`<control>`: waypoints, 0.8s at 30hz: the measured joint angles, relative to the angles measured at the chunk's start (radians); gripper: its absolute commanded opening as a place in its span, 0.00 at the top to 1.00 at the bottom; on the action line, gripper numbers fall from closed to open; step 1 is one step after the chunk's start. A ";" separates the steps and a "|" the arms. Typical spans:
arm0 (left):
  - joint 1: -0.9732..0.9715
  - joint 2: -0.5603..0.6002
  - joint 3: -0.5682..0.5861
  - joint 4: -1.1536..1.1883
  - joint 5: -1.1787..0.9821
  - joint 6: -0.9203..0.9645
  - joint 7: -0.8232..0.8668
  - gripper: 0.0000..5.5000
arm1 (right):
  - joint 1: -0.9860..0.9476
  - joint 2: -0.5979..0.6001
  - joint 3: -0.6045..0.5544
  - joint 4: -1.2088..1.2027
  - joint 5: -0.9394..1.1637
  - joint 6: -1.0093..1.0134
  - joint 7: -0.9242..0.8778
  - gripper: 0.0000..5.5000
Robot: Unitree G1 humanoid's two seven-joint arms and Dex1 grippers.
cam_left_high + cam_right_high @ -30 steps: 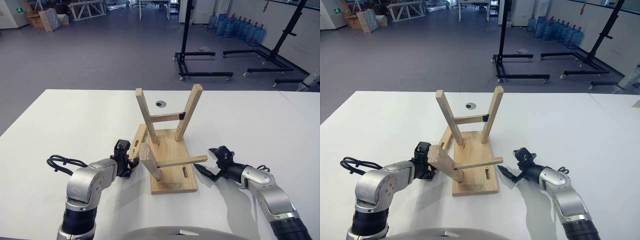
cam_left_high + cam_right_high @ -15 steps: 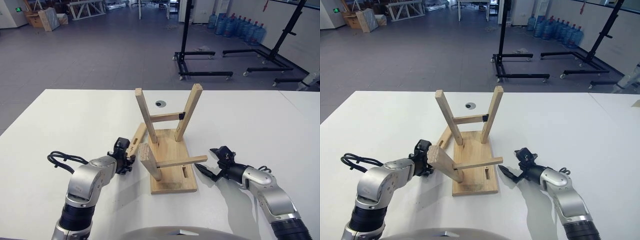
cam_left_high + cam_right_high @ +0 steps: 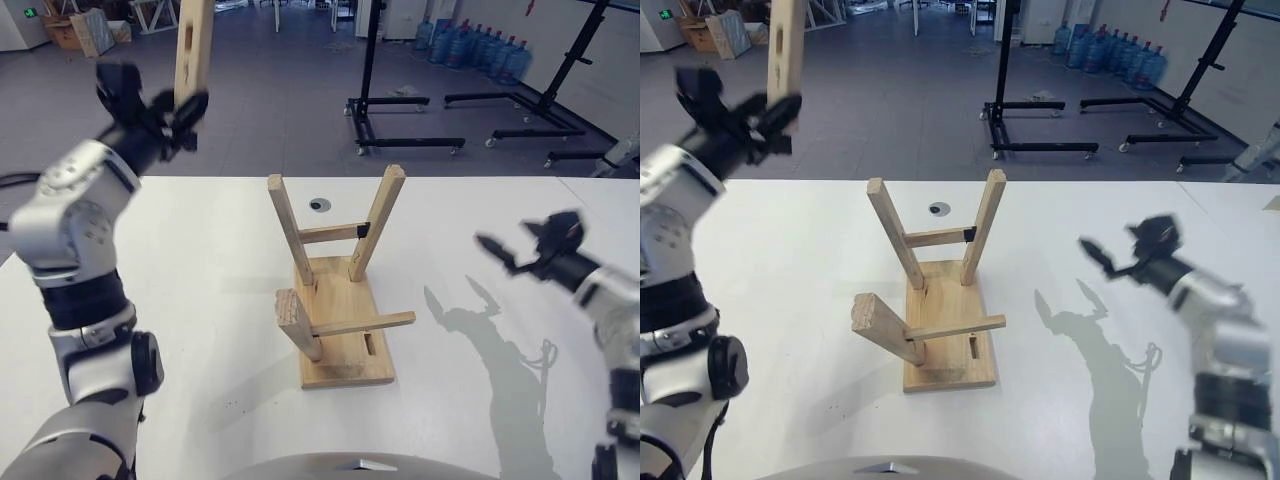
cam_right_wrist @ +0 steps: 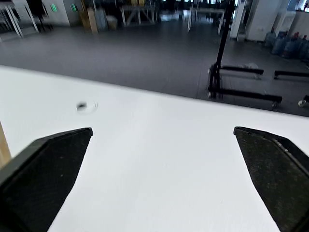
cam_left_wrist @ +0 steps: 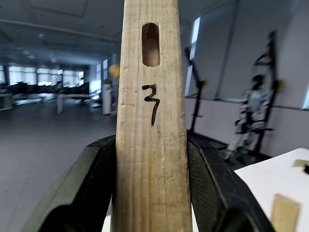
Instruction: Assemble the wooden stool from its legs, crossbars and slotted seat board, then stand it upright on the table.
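The slotted seat board (image 3: 346, 366) lies flat on the white table. Two legs (image 3: 292, 235) (image 3: 378, 224) stand up from it, joined by a crossbar (image 3: 330, 235). A third leg (image 3: 298, 322) leans at the board's near left, with a crossbar (image 3: 366, 323) sticking out to the right. High at the far left, my left gripper (image 3: 165, 105) is shut on a fourth leg (image 3: 190, 45), held upright; its slot and a handwritten mark face the left wrist view (image 5: 152, 96). My right gripper (image 3: 522, 246) hangs open in the air to the right of the stool, its fingers (image 4: 43, 169) spread over bare table.
A small round hole (image 3: 320, 206) sits in the table behind the stool. Bare table (image 3: 500, 400) stretches on both sides of the board. Black wheeled stands (image 3: 410, 110) are on the floor beyond the far edge.
My left arm has lifted the loose leg from beside the seat board high up to the left. My right gripper has risen off the table and drawn right, away from the jutting crossbar.
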 measured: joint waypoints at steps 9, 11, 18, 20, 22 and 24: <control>-0.019 -0.133 -0.080 -0.017 -0.539 0.234 -0.174 0.63 | -0.683 0.190 -0.037 0.015 0.664 0.545 -0.132 0.02; -0.003 -0.135 -0.123 -0.035 -0.544 0.231 -0.186 0.63 | -0.685 0.269 -0.020 -0.021 0.739 0.572 -0.200 0.02; 0.009 -0.115 -0.171 -0.003 -0.551 0.194 -0.217 0.63 | -0.527 0.335 -0.009 -0.196 1.110 0.591 -0.433 0.02; 0.008 -0.108 -0.179 0.010 -0.550 0.183 -0.218 0.63 | -0.498 0.338 0.014 -0.229 1.181 0.574 -0.475 0.02; 0.008 -0.106 -0.190 0.012 -0.551 0.175 -0.217 0.63 | -0.471 0.338 0.044 -0.244 1.233 0.543 -0.518 0.02; 0.008 -0.105 -0.197 0.003 -0.563 0.175 -0.217 0.63 | -0.471 0.330 0.071 -0.233 1.243 0.511 -0.541 0.02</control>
